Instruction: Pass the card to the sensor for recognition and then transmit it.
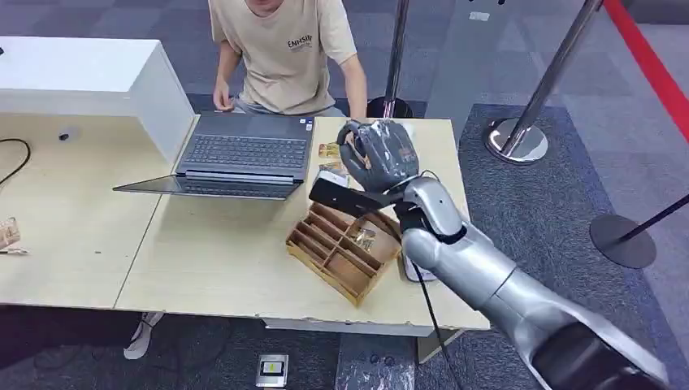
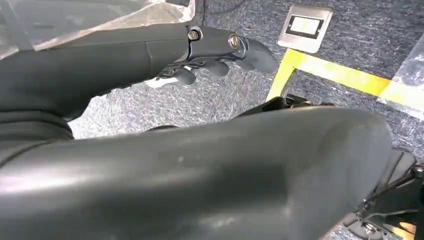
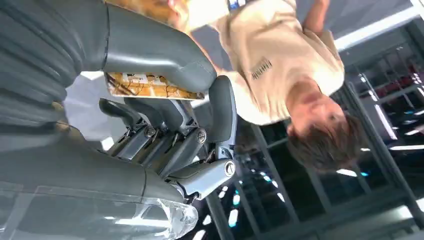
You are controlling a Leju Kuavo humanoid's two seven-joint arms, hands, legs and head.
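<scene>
Start on your left: the left hand [image 2: 220, 55] hangs low over carpeted floor, nothing between its loosely curled fingers. It is well away from the table, so it has no part in what comes next.

Move across to the right hand [image 1: 380, 154], raised above the far right part of the table [image 1: 203, 268]. From the wrist camera you can see the card [image 3: 150, 86], orange-printed, pinched flat between the thick thumb and the darker fingers, so the card is already in that hand and off the table. Its long axis runs across the fingers, along the thumb, with its far end stopping short of the thumb's tip.

Below and on the near side of that hand sits a light grey device [image 1: 340, 197], which I take to be the sensor, touching or nearly touching the right edge of the wooden organiser tray [image 1: 341, 248]. That is the relation your move turns on: the sensor lies well below and back from the card, while the hand likely needs to go up and away from you.

Beyond the hand, the person [image 1: 284, 49] sits behind the laptop [image 1: 244, 154], the probable recipient.
</scene>
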